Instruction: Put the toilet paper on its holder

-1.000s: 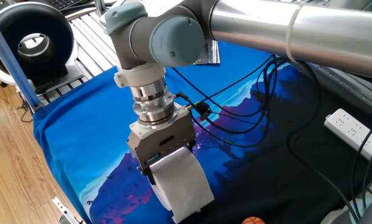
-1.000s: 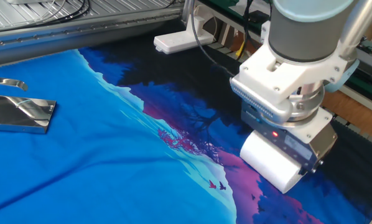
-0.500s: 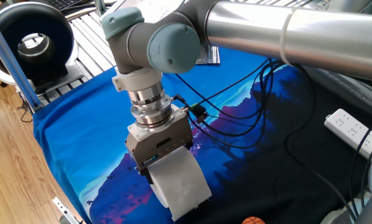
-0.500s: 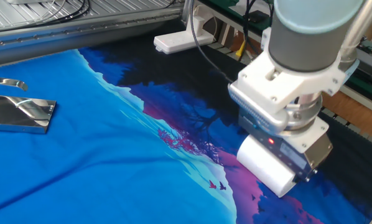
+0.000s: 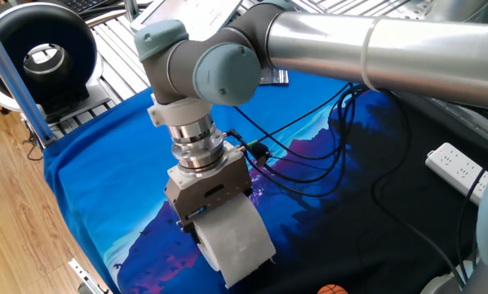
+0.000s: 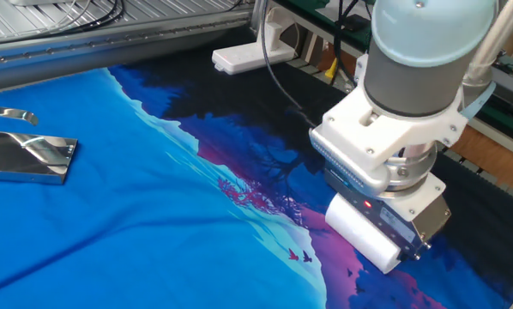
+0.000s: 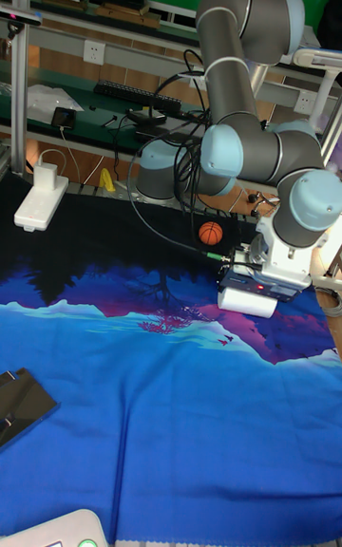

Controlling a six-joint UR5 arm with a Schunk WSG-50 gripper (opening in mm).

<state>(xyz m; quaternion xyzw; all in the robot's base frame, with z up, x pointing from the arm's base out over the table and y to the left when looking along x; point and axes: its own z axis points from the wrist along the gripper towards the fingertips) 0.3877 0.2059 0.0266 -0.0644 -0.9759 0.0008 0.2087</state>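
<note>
The toilet paper (image 5: 237, 243) is a plump white roll gripped from above by my gripper (image 5: 221, 222), which is shut on it near the front of the blue cloth. In the other fixed view the roll (image 6: 357, 233) sticks out to the left under the gripper (image 6: 383, 233), low over the purple part of the cloth. Whether it touches the cloth I cannot tell. The holder (image 6: 27, 156), a shiny silver stand with a flat base, lies far to the left on the blue cloth. In the tall fixed view the roll (image 7: 243, 301) is at the right and the holder (image 7: 21, 404) at the lower left.
A large black ring-shaped device (image 5: 40, 51) stands at the back left. A white power strip lies on the dark edge of the cloth. An orange ball (image 7: 210, 233) sits in front of the gripper, to the right. Black cables (image 5: 309, 151) trail across the cloth beside the arm.
The arm has shifted slightly towards the holder's side with the roll held, and the wrist has turned a little. The holder has not moved.
</note>
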